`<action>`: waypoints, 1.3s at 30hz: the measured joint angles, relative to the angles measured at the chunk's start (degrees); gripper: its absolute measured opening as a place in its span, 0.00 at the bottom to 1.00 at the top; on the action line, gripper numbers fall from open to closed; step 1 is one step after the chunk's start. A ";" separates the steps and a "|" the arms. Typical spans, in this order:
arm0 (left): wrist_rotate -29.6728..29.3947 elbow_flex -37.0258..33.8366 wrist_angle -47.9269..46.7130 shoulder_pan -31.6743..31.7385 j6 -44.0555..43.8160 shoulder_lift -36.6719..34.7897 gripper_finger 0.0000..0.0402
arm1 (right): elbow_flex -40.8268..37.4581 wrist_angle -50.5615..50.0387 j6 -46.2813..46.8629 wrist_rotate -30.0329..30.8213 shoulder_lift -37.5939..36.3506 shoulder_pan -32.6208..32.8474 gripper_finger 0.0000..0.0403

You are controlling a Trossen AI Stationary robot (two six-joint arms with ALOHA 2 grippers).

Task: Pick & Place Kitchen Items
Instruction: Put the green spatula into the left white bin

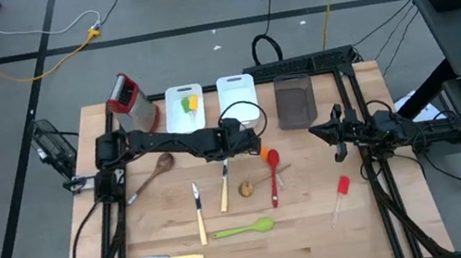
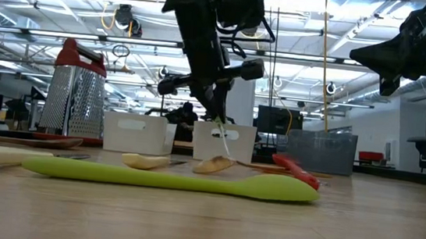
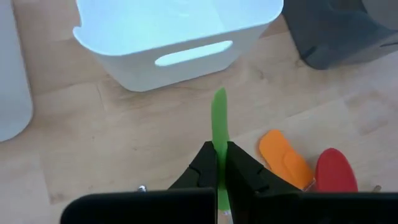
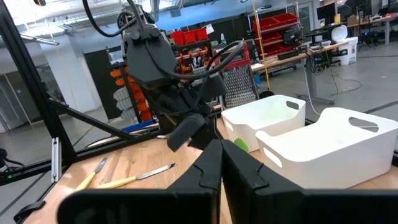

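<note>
A green spatula [image 3: 219, 118] is clenched in the left gripper [image 3: 221, 163] jaws (arm stretched toward white bins [image 3: 180, 37]); right gripper [image 4: 219, 163] clenched empty.

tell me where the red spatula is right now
In the high view the red spatula lies alone on the table's right side, below the right gripper, well right of the red spoon.

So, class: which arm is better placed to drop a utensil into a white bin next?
Left. The left gripper is shut on a green utensil beside the white bin; the right gripper hangs empty beyond the dark bin.
</note>
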 joint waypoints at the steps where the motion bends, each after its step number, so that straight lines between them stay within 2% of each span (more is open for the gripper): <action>1: -0.04 0.00 0.25 0.00 0.02 -0.24 0.01 | 0.00 0.00 0.00 -0.02 0.00 0.00 0.01; 9: 0.24 0.02 -1.04 0.99 -0.11 -3.69 0.01 | 0.00 0.00 0.02 -0.01 -0.02 0.00 0.01; 19: 8.42 0.04 -5.37 5.12 -3.39 -12.92 0.01 | 0.02 -0.07 0.02 -0.02 0.03 0.04 0.01; 22: 8.66 0.04 -11.15 7.53 -3.47 -16.37 0.01 | 0.02 -0.02 0.02 -0.02 0.03 0.04 0.01; 26: 7.55 0.04 -20.73 13.08 -4.47 -20.27 0.00 | 0.02 -0.03 0.01 -0.06 0.03 0.04 0.01; 30: 6.38 0.04 -24.70 20.72 -1.84 -21.54 0.01 | 0.02 -0.02 0.02 -0.06 0.03 0.04 0.01; 35: 12.11 0.02 -24.31 30.87 4.42 -18.98 0.01 | 0.02 -0.04 0.02 -0.08 0.03 0.04 0.01; 39: 18.96 0.02 -24.16 36.19 8.64 -15.23 0.01 | 0.02 -0.04 0.02 -0.08 0.03 0.04 0.01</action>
